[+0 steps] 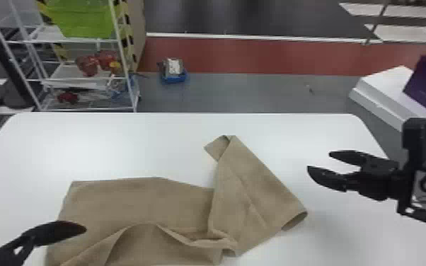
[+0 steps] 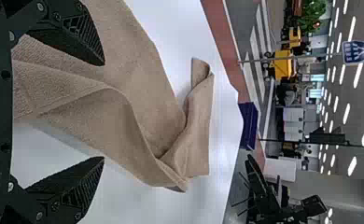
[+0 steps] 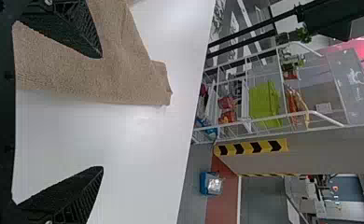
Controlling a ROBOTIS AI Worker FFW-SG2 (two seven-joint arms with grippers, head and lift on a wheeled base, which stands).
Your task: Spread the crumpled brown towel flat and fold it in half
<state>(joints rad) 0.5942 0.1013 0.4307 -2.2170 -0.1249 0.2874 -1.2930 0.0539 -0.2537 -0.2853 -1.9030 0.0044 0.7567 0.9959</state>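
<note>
On tbl (image 1: 99, 148), towel (image 1: 134, 203), under L end effector (image 1: 55, 232), near R end effector (image 1: 319, 161), both agape

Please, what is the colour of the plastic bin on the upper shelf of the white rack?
Lime green; the bin shows best in the head view.

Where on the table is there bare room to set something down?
Bare table lies between the towel's wide left part and the far edge. Another patch borders the towel's right side, but the right gripper hangs over it. It's crowded near left, with towel below and the left gripper above.
</note>
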